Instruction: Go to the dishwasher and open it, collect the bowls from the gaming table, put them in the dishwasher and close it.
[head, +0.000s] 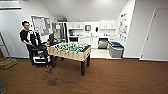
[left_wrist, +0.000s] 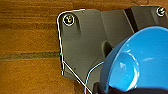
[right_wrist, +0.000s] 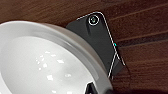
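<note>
Filling much of the left wrist view, a bright blue bowl (left_wrist: 136, 62) sits tilted close against the left arm's dark plate, above brown carpet (left_wrist: 27, 37); whether the left gripper's fingers clamp its rim cannot be told, since they are hard to make out. In the right wrist view a white bowl (right_wrist: 45, 62) looms just as large beside the right arm's plate, over the same carpet, and again the grip itself cannot be told.

The head view looks across the carpeted room. A table-football table (head: 71, 51) with a green field stands in the middle ground, between the robot and the kitchen at the far end. There, under the white cabinets (head: 82, 25), the steel-fronted dishwasher (head: 102, 43) sits in the row of base units, well apart from the robot. Grey bins (head: 116, 50) stand just beside it. A person (head: 30, 38) stands beside the football table.
</note>
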